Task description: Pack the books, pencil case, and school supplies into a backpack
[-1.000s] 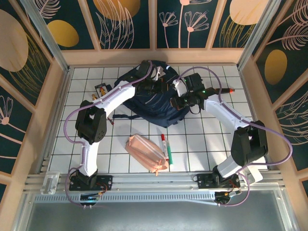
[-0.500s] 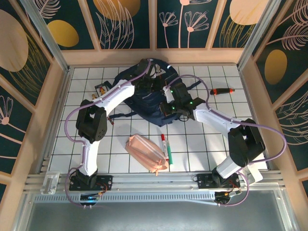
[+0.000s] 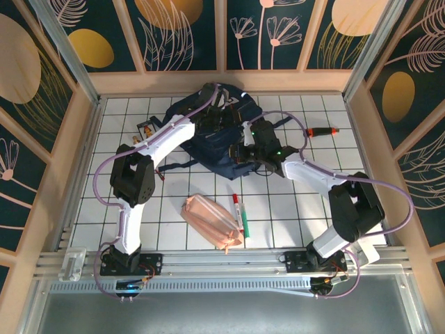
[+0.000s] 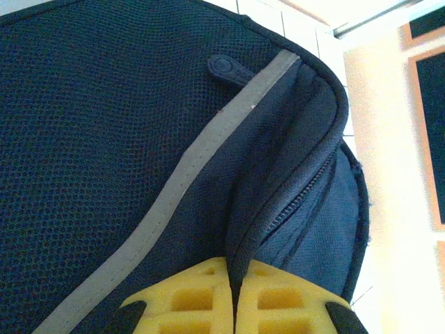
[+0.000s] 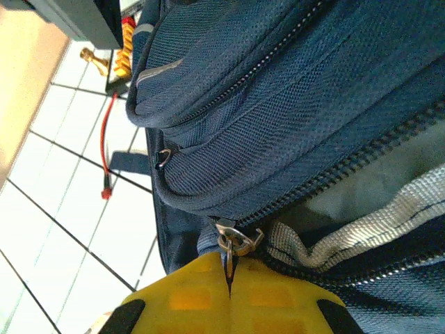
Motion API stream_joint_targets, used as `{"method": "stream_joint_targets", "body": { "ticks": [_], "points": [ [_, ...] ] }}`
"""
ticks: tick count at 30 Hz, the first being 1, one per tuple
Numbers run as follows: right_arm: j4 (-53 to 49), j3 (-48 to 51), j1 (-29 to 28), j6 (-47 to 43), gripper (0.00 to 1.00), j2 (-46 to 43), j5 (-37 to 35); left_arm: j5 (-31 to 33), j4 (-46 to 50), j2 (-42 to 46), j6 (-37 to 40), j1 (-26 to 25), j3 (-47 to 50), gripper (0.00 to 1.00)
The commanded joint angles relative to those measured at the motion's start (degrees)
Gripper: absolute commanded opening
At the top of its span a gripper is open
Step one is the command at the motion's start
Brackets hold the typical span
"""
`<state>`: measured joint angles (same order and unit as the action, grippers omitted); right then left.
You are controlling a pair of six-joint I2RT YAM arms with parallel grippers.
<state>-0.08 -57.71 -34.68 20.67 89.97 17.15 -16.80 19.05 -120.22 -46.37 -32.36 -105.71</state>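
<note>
The dark navy backpack (image 3: 212,142) lies at the back centre of the table. My left gripper (image 3: 214,111) is over its far side, shut on a fold of its fabric (image 4: 240,229) beside a pale strip (image 4: 188,174). My right gripper (image 3: 243,151) is at the backpack's right side, shut on the metal zipper pull (image 5: 233,240); the zip above it gapes and shows pale lining (image 5: 361,188). The pink pencil case (image 3: 211,221) lies near the front, with the red-capped marker pen (image 3: 238,212) just to its right. The books are out of view.
A red-and-black handled tool (image 3: 321,131) lies on the tiles at the back right. A small black card with orange pieces (image 3: 147,129) sits to the left of the backpack. Wooden walls enclose the white tiled table (image 3: 292,209).
My right gripper has travelled left along the backpack, uncovering the red-and-black tool, and the backpack's right side has bunched in towards the middle. The left arm has hardly moved.
</note>
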Motion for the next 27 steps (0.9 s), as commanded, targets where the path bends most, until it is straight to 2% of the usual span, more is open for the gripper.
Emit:
{"method": "stream_joint_targets", "body": {
  "ticks": [1,5,8,9,15,21,24,27],
  "points": [
    [5.35,0.41,-7.03,3.99,0.0,2.08,7.97,3.35,-15.92,-0.18,-12.34,0.18,-4.94,0.0],
    [2.51,0.1,-7.5,0.32,0.03,2.08,8.94,4.6,-16.68,-0.21,-11.72,0.19,-5.25,0.0],
    [-1.48,1.26,-5.75,-2.76,0.16,-1.79,5.48,4.66,-16.32,-0.71,-10.32,0.19,-6.09,0.0],
    [-2.18,2.28,-4.4,-2.66,0.21,-3.57,4.89,5.0,-16.08,-0.58,-9.8,0.18,-6.01,0.0],
    [-3.78,7.25,5.71,-2.12,0.32,-13.75,8.15,5.99,-16.32,0.06,-8.09,0.19,-4.55,0.0],
    [-8.23,7.25,13.21,-1.18,0.45,-17.73,7.76,5.55,-17.23,-0.97,-8.33,0.24,-5.58,0.0],
    [-9.3,5.98,16.79,1.56,0.46,-16.21,8.51,5.31,-17.11,-0.72,-7.36,0.19,-5.91,0.0],
    [-5.99,5.12,17.37,5.55,0.42,-13.7,14.02,4.93,-17.12,-0.32,-7.14,0.19,-6.03,0.0]
  ]
}}
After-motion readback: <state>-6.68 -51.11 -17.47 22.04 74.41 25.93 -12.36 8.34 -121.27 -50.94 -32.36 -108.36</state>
